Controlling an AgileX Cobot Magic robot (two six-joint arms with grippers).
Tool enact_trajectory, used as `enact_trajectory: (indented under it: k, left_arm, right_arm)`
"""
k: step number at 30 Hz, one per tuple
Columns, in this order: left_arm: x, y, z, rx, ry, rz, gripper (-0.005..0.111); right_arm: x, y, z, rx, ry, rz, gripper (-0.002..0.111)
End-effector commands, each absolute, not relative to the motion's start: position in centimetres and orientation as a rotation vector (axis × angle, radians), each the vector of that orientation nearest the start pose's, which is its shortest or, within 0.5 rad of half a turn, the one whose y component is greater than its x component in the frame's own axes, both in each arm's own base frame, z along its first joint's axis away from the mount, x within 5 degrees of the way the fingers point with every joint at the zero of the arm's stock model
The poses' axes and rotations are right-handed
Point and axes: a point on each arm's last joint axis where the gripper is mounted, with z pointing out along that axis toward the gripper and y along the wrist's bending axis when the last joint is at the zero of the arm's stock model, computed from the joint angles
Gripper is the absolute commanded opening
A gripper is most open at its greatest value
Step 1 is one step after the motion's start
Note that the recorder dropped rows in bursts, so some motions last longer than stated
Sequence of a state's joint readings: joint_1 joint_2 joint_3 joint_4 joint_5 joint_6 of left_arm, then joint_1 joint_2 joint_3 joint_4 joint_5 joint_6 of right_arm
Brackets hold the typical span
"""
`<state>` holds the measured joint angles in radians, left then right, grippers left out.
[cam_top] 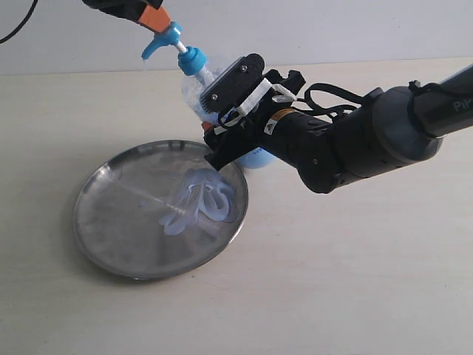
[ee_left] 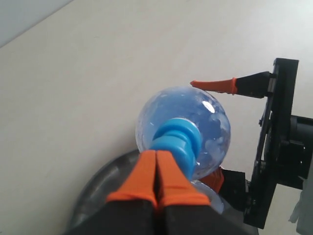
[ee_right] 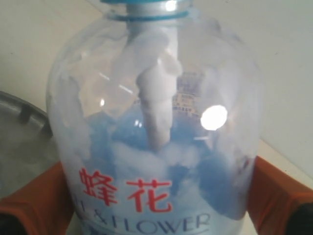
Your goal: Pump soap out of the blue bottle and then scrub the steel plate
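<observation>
The blue bottle leans over the far rim of the steel plate, its spout toward the plate. My right gripper is shut on the bottle's body; the right wrist view shows the bottle with red characters between orange fingers. My left gripper is shut, its orange tips resting on the blue pump head. In the left wrist view the closed fingertips lie on top of the pump head. Pale blue soap lies in squiggles on the plate's right half.
The plate rests on a pale tabletop with a light wall behind. My right arm's black body stretches in from the right, just above the table. The plate's rim also shows in the wrist views.
</observation>
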<state>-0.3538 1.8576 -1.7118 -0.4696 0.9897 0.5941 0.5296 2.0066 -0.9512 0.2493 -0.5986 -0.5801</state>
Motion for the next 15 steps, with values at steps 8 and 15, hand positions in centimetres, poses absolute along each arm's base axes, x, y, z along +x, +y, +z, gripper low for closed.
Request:
enact_trajectory:
  k: [8,15]
  left_arm:
    - [36.5,-19.6,29.4,1.131,2.438,-0.544,0.000]
    - [36.9,-19.7,28.0,1.142,2.476,-0.540,0.000]
  right_arm:
    - [34.8,19.4,13.4,-0.779,1.796,-0.006,0.000]
    - [34.8,19.4,13.4,-0.779,1.796,-0.006,0.000]
